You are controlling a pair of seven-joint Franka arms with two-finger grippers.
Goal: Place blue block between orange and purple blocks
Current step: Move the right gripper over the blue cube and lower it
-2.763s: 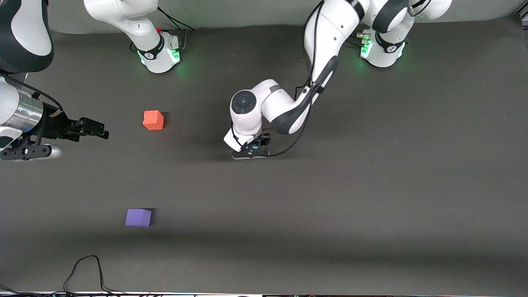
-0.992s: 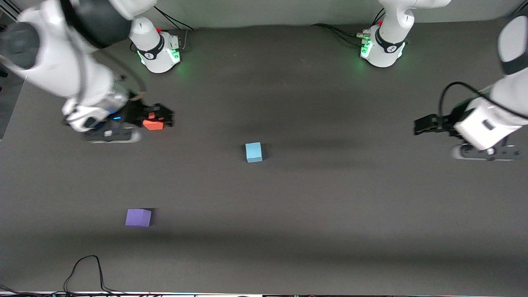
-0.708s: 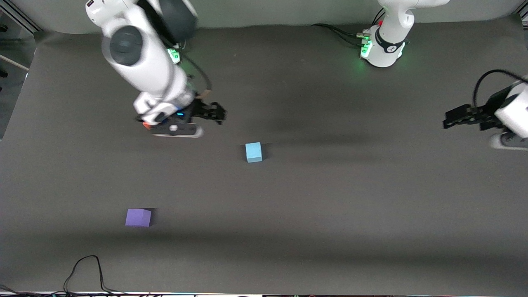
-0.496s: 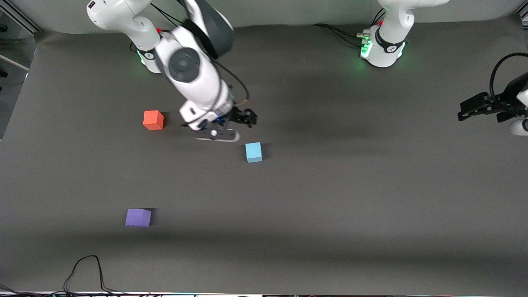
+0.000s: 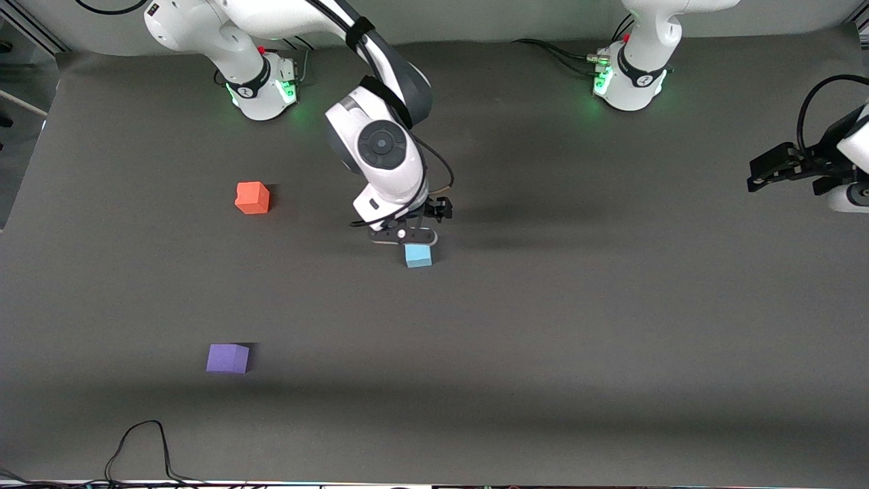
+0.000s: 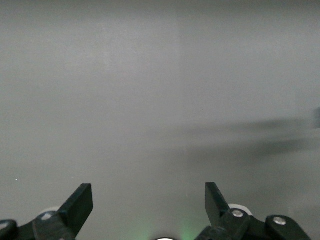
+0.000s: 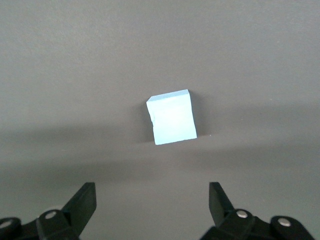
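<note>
Your right claw hung spread wide over the blue block – nothing gripped. Left claw waited, wide too. Orange block and purple block sat apart – gap unfilled.

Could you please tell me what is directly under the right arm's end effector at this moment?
The blue block sits on the dark table under the open right end effector, untouched. The arm's wrist covers part of the block in the front view.

The dark table carries the blue block under the right pincer, with the orange block and purple block well apart from it.
</note>
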